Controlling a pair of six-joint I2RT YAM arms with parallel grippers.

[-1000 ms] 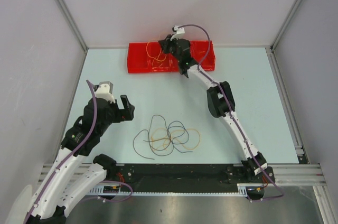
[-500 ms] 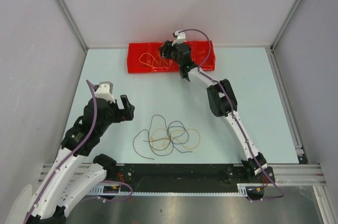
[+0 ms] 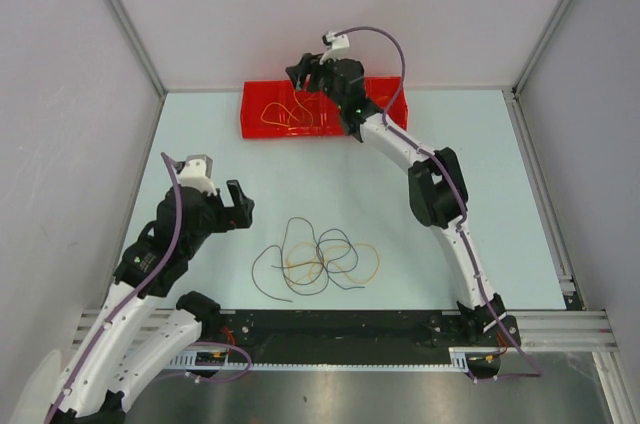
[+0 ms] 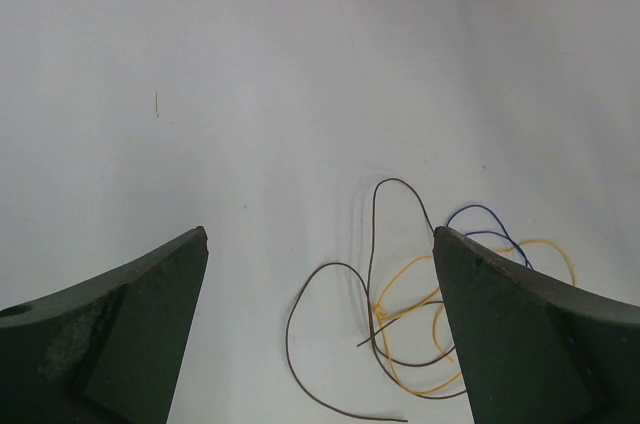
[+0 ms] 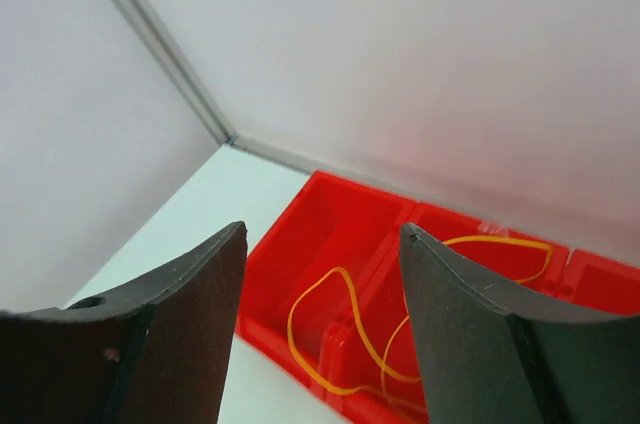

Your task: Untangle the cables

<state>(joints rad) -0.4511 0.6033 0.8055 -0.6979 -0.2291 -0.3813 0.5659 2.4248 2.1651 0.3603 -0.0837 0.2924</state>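
A tangle of thin cables point(image 3: 320, 259), dark brown, navy and yellow-orange, lies in loose loops on the pale table near the front. In the left wrist view the same tangle point(image 4: 420, 314) lies below and between the fingers. My left gripper point(image 3: 238, 206) is open and empty, left of the tangle. A thin orange cable point(image 3: 285, 114) lies in the red tray point(image 3: 262, 124) at the back, draped over its divider point(image 5: 372, 329). My right gripper point(image 3: 305, 71) is open and empty above the tray.
Grey walls with metal corner posts point(image 3: 125, 24) enclose the table on three sides. The tray point(image 5: 320, 234) has several compartments and sits against the back wall. A black rail point(image 3: 340, 329) runs along the near edge between the arm bases.
The right gripper has risen from the tray and shifted left, leaving the orange cable lying in the tray. The left arm and the tangle have not moved.
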